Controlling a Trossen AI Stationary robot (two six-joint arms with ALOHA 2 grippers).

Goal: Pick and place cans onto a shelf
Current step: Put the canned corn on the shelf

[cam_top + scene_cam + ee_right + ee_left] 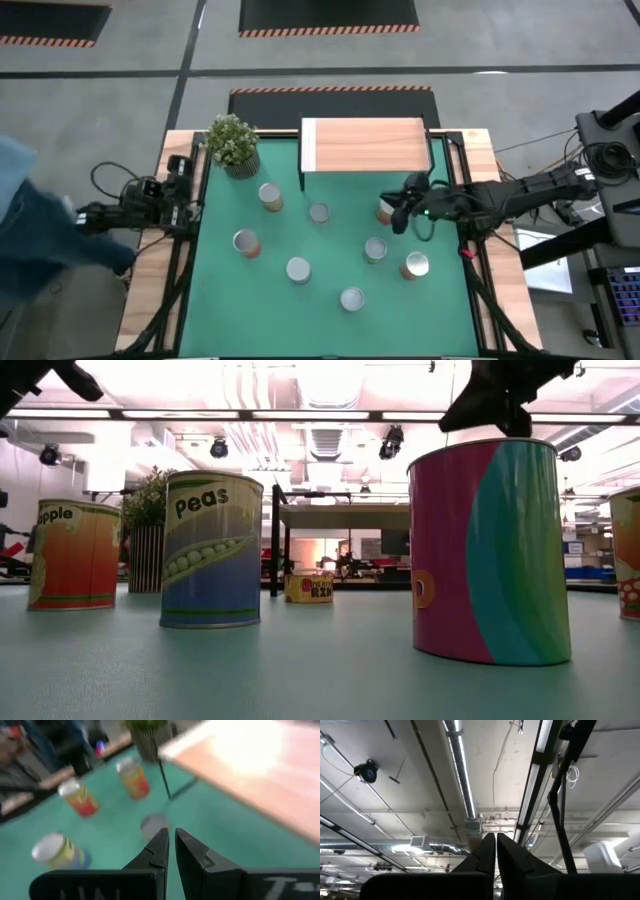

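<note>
Right gripper [402,212], jaws pressed together and empty, hovers right of centre beside an orange can [385,209], below the wooden shelf [365,146]; eight cans dot the green mat [330,240]. Left gripper [496,851] waits closed at left edge. Next, judged: open, descend, grasp a can.

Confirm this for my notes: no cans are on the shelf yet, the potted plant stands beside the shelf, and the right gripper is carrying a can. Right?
Not quite. The right gripper is shut on nothing, as the right wrist view shows. The shelf is bare and the potted plant stands beside it.
</note>
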